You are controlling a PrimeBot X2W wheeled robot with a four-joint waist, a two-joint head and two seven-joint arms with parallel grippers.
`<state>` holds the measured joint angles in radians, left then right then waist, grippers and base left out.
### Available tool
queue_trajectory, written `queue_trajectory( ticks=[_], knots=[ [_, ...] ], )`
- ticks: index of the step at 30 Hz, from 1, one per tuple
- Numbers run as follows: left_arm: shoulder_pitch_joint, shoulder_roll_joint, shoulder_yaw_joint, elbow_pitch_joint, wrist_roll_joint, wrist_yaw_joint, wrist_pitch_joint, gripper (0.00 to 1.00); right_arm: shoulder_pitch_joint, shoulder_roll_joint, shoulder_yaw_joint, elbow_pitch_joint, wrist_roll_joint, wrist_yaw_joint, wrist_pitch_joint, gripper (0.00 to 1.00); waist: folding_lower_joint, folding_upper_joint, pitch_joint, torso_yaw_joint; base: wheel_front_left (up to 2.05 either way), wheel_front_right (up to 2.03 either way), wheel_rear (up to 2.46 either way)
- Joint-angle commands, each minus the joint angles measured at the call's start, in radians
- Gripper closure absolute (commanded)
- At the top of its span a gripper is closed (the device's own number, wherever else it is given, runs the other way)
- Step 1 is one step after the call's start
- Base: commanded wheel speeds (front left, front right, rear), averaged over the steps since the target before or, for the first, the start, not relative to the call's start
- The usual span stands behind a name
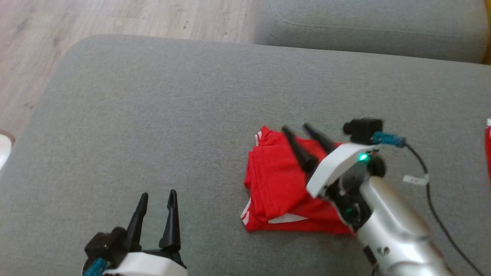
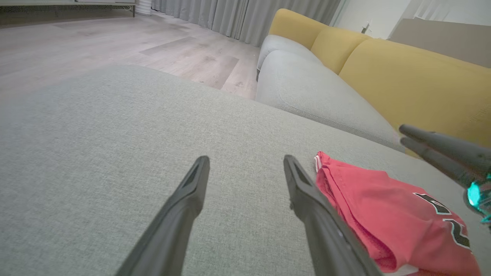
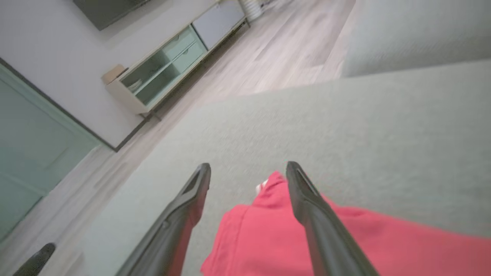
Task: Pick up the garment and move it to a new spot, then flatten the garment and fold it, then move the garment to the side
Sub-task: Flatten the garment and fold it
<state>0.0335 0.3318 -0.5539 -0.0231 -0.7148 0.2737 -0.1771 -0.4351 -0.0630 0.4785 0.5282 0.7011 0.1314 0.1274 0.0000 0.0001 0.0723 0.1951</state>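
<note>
Left gripper (image 1: 158, 193) sits nearest, low at the near left of the grey ottoman (image 1: 153, 115), fingers wide apart and pointing away across the bare fabric, holding nothing. In the left wrist view both fingers hang just over the cushion, with the garment just beside the right finger.

Red garment (image 1: 274, 180) lies folded into a compact rectangle, right of the ottoman's middle, in its near half, well apart from the left edge. White trim shows at its far left corner and along its near edge. The left wrist view shows black numerals with pale outline on its top face.

Right gripper (image 1: 296, 127) reaches in from the near right, white wrist and silver forearm over the garment's right part, fingers slanting toward the garment's far edge. Fingers stand wide apart, nothing pinched between them. The right wrist view is blurred; red cloth lies under and between the fingers, and whether they touch it I cannot tell. Green light glows on the wrist.

Black cable (image 1: 425, 172) with a white tag (image 1: 416, 179) loops off the right wrist camera over the ottoman's right side. Red object (image 1: 488, 153) is cut off at the right edge, identity unclear.

Beyond the far edge: second grey seat (image 1: 364, 23), wood floor (image 1: 115, 19), yellow backrests (image 2: 402, 76), grey curtains (image 2: 230, 15). Low glass-front cabinet (image 3: 165, 73) stands by the wall.
</note>
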Motion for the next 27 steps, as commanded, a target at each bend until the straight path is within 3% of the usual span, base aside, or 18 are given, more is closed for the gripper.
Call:
queue_trajectory(
  ticks=[1,7,13,17,27],
  knots=[
    [-0.041,0.003,0.028,-0.024,-0.003,-0.001,-0.004,0.0,-0.048,0.013,-0.001,-0.024,-0.029,-0.001,-0.024,0.0,0.0,-0.0001,-0.002,-0.008,0.0,0.0,0.0],
    [-0.049,-0.008,0.01,-0.015,0.005,-0.003,-0.004,0.0,-0.05,0.013,-0.108,-0.003,-0.264,-0.001,-0.114,0.0,0.0,-0.0001,-0.01,-0.04,0.0,0.0,0.0],
    [-0.07,-0.022,0.001,0.001,0.01,-0.002,-0.008,0.0,0.081,0.013,-0.249,-0.105,-0.471,-0.001,-0.177,0.0,0.0,-0.0001,-0.038,-0.067,0.0,0.0,0.0],
    [-0.063,-0.029,0.012,0.024,0.0,-0.005,-0.025,0.0,0.208,0.013,-0.317,-0.201,-0.531,-0.001,-0.203,0.0,0.0,-0.0001,-0.07,-0.083,0.0,0.0,0.0],
    [0.013,-0.02,0.059,0.065,-0.011,-0.003,-0.065,0.0,0.466,0.013,-0.426,-0.401,-0.537,-0.001,-0.216,0.0,0.0,-0.0001,-0.106,-0.12,0.0,0.0,0.0]
  ],
)
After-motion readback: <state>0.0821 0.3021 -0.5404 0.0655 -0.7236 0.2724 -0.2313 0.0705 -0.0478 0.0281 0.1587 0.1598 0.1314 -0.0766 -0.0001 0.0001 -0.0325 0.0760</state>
